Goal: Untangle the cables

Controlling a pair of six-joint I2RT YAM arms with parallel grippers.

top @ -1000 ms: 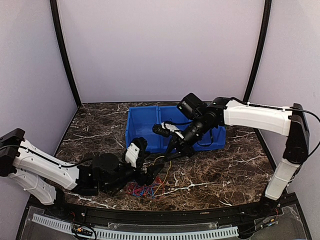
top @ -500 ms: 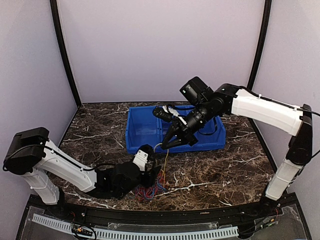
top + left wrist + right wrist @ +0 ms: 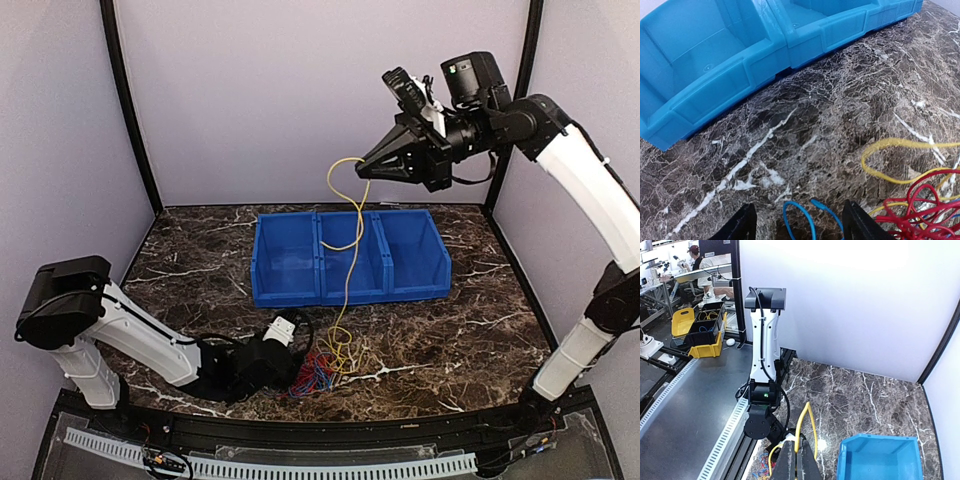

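Cables (image 3: 316, 372) in red, blue and yellow lie heaped on the marble table (image 3: 455, 335), just in front of the three-compartment blue bin (image 3: 285, 288). One yellow cable (image 3: 347, 290) rises out of the heap, crosses in front of the bin's middle compartment and ends in the right gripper (image 3: 362, 172), high above the bin, jaws pressed together on the strand. The left gripper (image 3: 800, 222) sits low at the heap's edge on the left side, fingers apart, with a blue loop (image 3: 786, 215) lying between them; we cannot tell whether it touches either finger.

We judge the step in hand to be drawing this yellow strand free. To do it well we would first close the left fingers on red and blue loops only, avoiding the yellow coils beside them, so the heap is pinned to the table. Then we would raise the right arm slowly, watching the lowest part of the strand. If the red loops begin to lift with it, we should stop, slacken, and pull from another angle rather than tighten the knot.
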